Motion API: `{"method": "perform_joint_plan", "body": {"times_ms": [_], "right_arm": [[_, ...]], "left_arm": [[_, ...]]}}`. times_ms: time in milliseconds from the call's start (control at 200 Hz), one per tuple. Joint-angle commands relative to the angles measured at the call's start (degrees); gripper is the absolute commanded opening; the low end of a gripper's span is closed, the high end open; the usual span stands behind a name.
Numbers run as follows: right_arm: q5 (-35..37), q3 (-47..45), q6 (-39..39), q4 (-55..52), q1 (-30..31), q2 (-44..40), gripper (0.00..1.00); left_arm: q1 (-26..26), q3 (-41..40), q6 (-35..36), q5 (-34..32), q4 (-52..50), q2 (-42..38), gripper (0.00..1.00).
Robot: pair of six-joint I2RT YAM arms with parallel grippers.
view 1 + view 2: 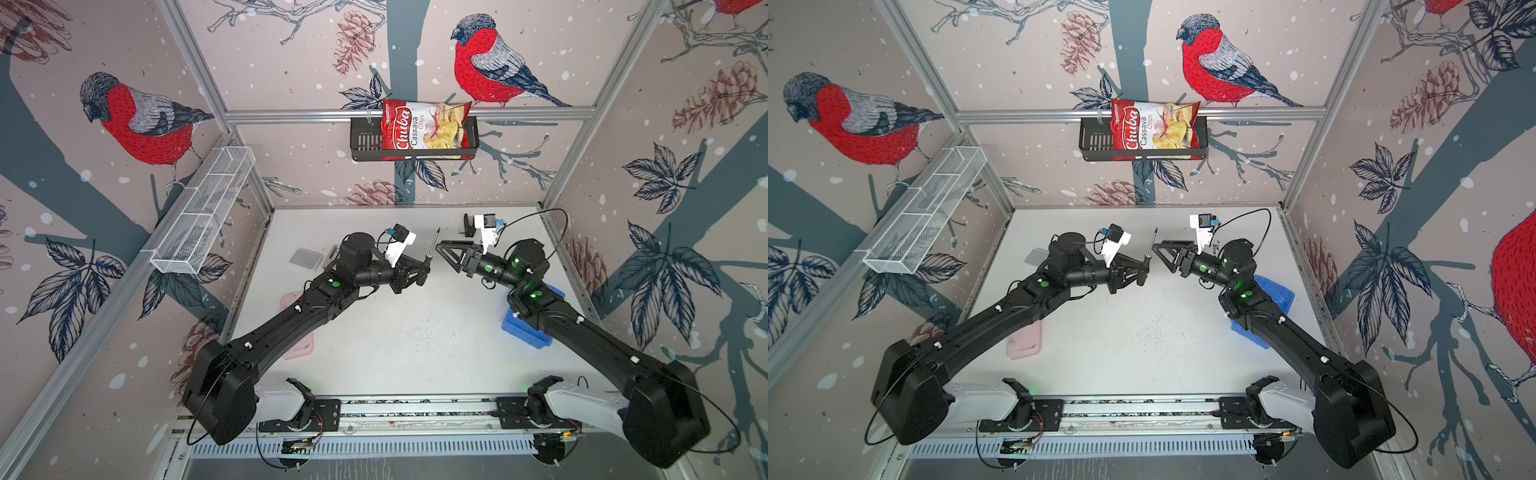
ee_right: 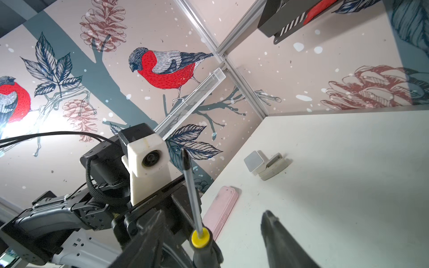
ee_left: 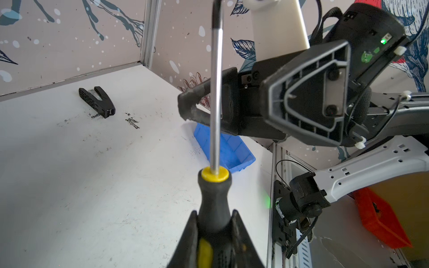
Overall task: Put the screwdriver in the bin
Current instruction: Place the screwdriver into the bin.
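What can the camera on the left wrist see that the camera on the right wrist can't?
Only the left wrist view shows the blue bin and a black clip-like piece on the table.

Only the right wrist view shows the pink tray, a grey block and the white mesh basket.

Both show the screwdriver, its handle clamped in the left gripper, shaft pointing up.

I work in a lab test cell: aluminium frame posts [image 1: 195, 70] hold walls papered with bullfinches, my two arms are bolted to a rail [image 1: 415, 409] at the front edge of a scuffed white table [image 1: 415, 332], cables and boards exposed
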Motion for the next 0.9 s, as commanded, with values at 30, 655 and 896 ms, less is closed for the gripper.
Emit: {"method": "perform_joint_plan", "body": {"times_ms": [30, 655, 896], "right_arm": [[-4.2, 0.8, -1.9, 1.6, 0.4, 0.4, 0.57], [-3.8, 0.3, -1.7, 0.9, 0.3, -1.1, 0.0], [-3.0, 1.1, -4.2, -2.3, -0.2, -2.0, 0.0]], "left_arm": [[-0.2, 0.6, 1.8, 1.7, -1.2, 0.0, 0.0], [-1.7, 2.8, 3.7, 1.4, -3.3, 1.4, 0.02], [-1.8, 2.7, 4.3, 0.1, -2.5, 0.9, 0.4]]}}
